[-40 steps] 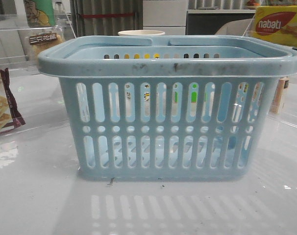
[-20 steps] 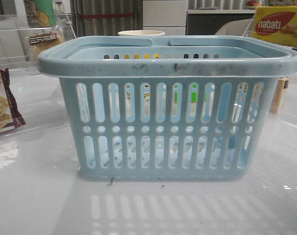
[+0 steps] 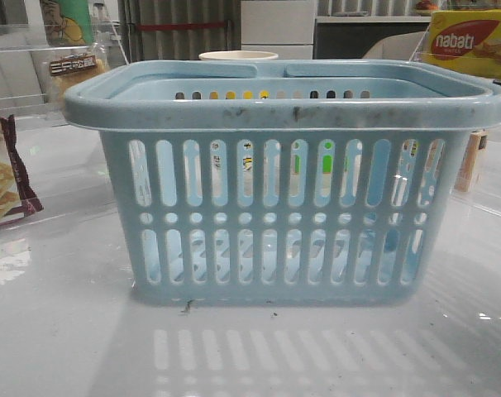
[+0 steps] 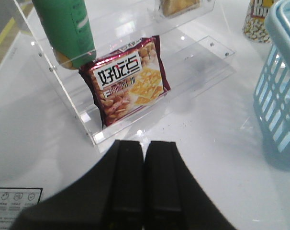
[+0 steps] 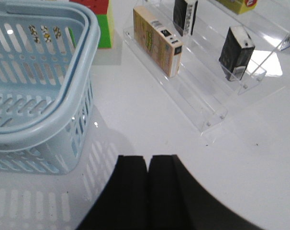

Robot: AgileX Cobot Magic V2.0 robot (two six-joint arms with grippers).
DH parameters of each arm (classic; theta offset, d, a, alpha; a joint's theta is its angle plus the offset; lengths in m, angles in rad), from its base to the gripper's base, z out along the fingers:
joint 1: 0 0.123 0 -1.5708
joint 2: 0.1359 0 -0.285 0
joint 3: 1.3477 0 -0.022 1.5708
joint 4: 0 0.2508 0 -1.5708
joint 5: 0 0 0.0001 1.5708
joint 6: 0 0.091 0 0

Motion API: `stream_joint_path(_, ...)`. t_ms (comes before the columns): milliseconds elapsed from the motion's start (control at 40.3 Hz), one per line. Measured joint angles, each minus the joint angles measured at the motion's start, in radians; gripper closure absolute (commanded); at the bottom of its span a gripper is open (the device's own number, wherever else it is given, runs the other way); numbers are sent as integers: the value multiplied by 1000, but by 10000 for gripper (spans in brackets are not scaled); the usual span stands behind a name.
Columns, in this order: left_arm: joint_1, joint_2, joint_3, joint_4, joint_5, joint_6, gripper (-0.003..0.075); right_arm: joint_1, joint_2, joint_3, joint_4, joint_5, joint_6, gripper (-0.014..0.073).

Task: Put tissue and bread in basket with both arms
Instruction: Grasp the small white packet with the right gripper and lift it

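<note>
tissue (image 5: 236, 51) on shelf, right hand (image 5: 148, 191) apart

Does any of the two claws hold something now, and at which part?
Nothing is held. The left claw and the right claw are both shut with nothing between the fingers, above bare table.

"nabati" on yellow-red box (image 3: 472, 41); "好吃点" on maroon cracker bag (image 4: 127, 80).
</note>
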Motion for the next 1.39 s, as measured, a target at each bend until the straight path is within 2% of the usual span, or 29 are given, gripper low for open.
stream_joint_path(149,0,59,0,0,0,0,628,0,54,0,-42,7,0,522)
stream_joint_path(223,0,79,0,0,0,0,586,0,71,0,-73,12,0,472)
stream_joint_path(323,0,95,0,0,0,0,431,0,87,0,-99,16,0,257)
stream_joint_path(372,0,99,0,0,-2,0,309,0,92,0,-105,16,0,139)
stream_joint_path(422,-7,100,0,0,-4,0,225,0,92,0,-107,16,0,52)
stream_joint_path(497,-32,101,0,0,-11,0,174,0,92,0,-108,16,0,-6)
stream_joint_path(794,-222,101,0,0,-48,0,227,0,97,0,-112,14,2,4)
stream_joint_path(919,-268,101,0,0,-51,0,257,-18,135,-19,-147,7,38,4)
stream_joint_path(1241,-277,101,0,0,-53,0,339,-205,420,-245,-189,7,70,4)
stream_joint_path(1390,-277,101,0,0,-55,0,374,-231,576,-349,-181,7,71,4)
